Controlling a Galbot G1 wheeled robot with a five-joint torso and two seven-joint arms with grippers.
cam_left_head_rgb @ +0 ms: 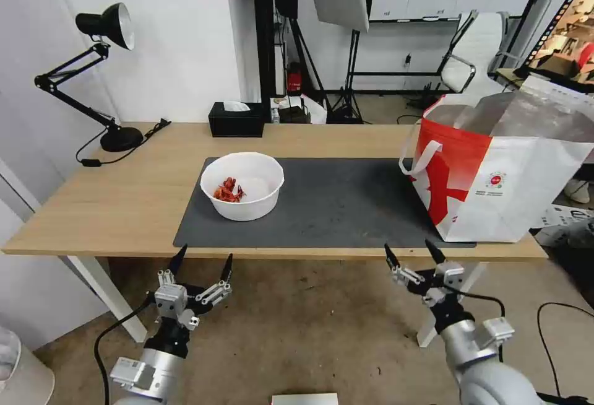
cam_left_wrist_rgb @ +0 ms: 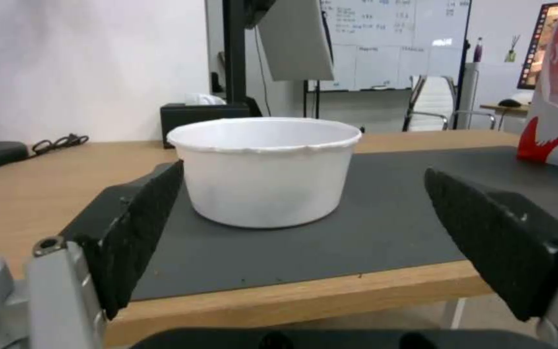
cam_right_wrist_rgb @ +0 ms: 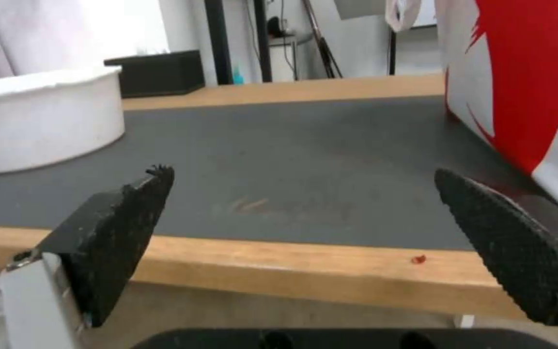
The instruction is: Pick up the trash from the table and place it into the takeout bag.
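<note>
— While both arms hang below the front edge of the long light-wood table (cam_left_head_rgb: 124, 188), what are the claws doing?

— The left gripper (cam_left_head_rgb: 203, 264) and right gripper (cam_left_head_rgb: 413, 251) are spread wide, holding nothing.

— And the trash?

— The white round bowl (cam_left_head_rgb: 242, 186) (red scraps inside) sits on the dark grey mat (cam_left_head_rgb: 340, 207); the boxy red-and-white takeout bag (cam_left_head_rgb: 495, 169) stands at the mat's right end.

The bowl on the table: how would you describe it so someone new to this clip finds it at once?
Start at the long wooden table and find the dark grey mat on it. The bowl sits on the mat's left end, opposite the red-and-white bag. It is round, white and open, with red scraps inside, unlike the black tissue box behind it.
</note>
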